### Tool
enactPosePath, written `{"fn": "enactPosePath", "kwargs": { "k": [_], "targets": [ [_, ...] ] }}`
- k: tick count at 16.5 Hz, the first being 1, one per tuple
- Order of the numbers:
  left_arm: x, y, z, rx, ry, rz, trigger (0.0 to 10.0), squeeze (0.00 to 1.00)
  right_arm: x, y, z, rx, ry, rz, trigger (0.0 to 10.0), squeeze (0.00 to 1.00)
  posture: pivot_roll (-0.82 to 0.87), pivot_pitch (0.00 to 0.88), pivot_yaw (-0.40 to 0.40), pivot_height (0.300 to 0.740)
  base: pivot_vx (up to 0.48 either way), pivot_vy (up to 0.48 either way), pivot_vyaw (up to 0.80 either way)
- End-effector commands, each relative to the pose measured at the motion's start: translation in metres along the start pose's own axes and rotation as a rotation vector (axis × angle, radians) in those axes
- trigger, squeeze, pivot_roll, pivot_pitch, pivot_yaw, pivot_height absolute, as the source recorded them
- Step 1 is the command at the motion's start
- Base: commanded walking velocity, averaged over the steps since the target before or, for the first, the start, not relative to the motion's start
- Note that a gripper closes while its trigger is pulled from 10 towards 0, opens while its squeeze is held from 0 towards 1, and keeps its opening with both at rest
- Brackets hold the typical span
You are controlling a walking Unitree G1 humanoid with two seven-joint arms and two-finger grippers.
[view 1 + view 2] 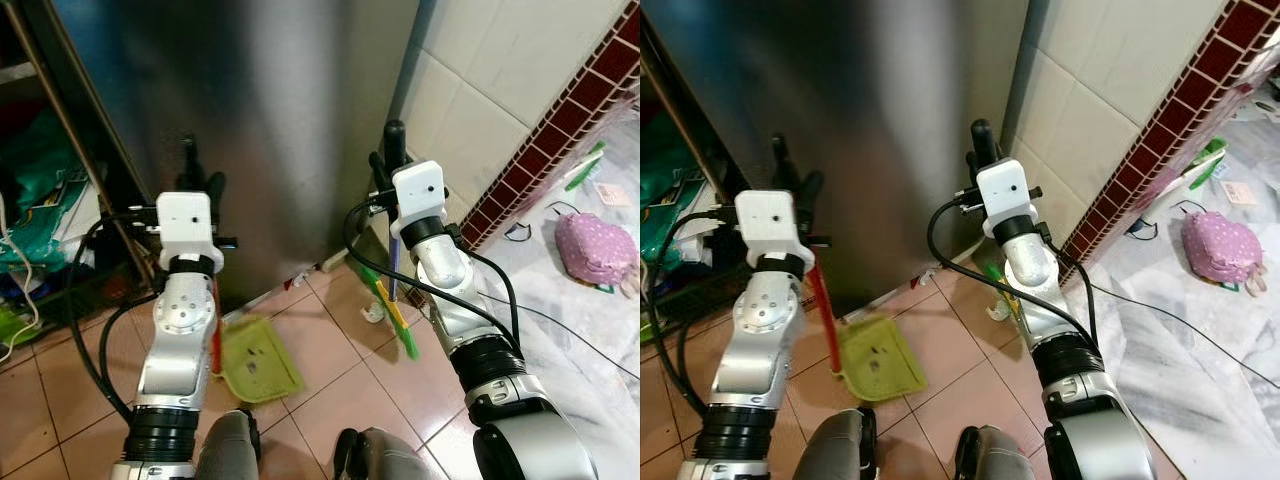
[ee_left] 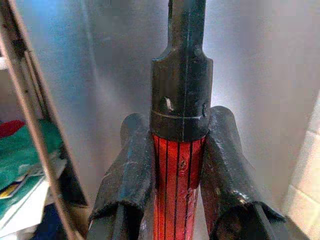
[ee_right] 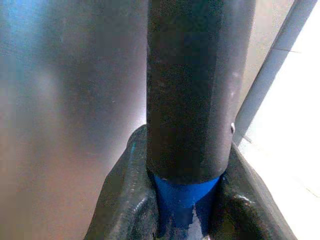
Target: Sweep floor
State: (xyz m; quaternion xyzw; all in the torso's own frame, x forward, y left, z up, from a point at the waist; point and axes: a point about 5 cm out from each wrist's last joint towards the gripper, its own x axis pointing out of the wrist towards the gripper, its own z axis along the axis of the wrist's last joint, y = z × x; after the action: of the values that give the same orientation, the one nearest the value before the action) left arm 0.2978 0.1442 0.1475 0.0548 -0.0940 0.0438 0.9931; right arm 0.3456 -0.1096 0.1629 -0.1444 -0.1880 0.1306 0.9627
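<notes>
Broom stood right of the dustpan; right gripper clamped the broom handle, left gripper clamped the dustpan's.

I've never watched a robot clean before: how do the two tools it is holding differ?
The left hand grips a red handle that runs down to a flat lime-green dustpan resting on the floor tiles. The right hand grips a blue handle leading down to a broom head with green and yellow bristles, close to the tiled wall. Both handles have black end caps and stand roughly upright.
</notes>
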Motion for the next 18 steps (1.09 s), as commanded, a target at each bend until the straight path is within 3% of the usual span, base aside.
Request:
{"fn": "enactPosePath", "kwargs": {
  "k": [1, 5, 7, 8, 10, 13, 16, 18],
  "targets": [
    [0.001, -0.005, 0.013, -0.014, -0.076, -0.031, 10.0, 0.0, 0.005, -0.003, 0.018, -0.039, -0.098, 0.012, 10.0, 0.0, 0.04, 0.156, -0.078, 0.74, 0.0, 0.0, 0.0],
    [0.002, -0.023, 0.005, -0.048, -0.048, -0.149, 10.0, 0.0, 0.01, -0.006, 0.019, -0.041, -0.098, 0.012, 10.0, 0.0, 0.03, 0.18, -0.07, 0.74, 0.0, 0.0, 0.0],
    [0.004, -0.033, -0.002, -0.05, -0.031, -0.201, 10.0, 0.0, 0.011, 0.0, 0.009, 0.006, -0.04, -0.007, 10.0, 0.0, 0.03, 0.186, -0.069, 0.74, 0.0, 0.0, 0.0],
    [0.004, -0.038, -0.005, -0.051, -0.023, -0.228, 10.0, 0.0, 0.014, 0.006, 0.003, 0.07, 0.012, -0.032, 10.0, 0.0, 0.02, 0.196, -0.068, 0.74, 0.0, 0.0, 0.0],
    [0.001, -0.049, -0.015, -0.049, 0.002, -0.278, 10.0, 0.0, 0.017, 0.024, 0.001, 0.102, 0.04, -0.007, 10.0, 0.0, 0.02, 0.205, -0.073, 0.74, 0.0, 0.0, 0.0],
    [0.0, -0.054, -0.022, -0.06, 0.022, -0.289, 10.0, 0.0, 0.014, 0.039, -0.002, 0.176, 0.069, 0.069, 10.0, 0.0, 0.01, 0.209, -0.08, 0.74, 0.0, 0.0, 0.0],
    [0.0, -0.059, -0.025, -0.064, 0.018, -0.302, 10.0, 0.0, 0.015, 0.034, -0.002, 0.242, 0.081, 0.104, 10.0, 0.0, -0.01, 0.207, -0.084, 0.74, 0.0, 0.0, 0.0],
    [0.001, -0.059, -0.027, -0.063, 0.017, -0.3, 10.0, 0.0, 0.01, 0.014, -0.003, 0.238, 0.092, 0.16, 10.0, 0.0, -0.02, 0.204, -0.085, 0.74, 0.0, 0.0, 0.0]
  ]
}}
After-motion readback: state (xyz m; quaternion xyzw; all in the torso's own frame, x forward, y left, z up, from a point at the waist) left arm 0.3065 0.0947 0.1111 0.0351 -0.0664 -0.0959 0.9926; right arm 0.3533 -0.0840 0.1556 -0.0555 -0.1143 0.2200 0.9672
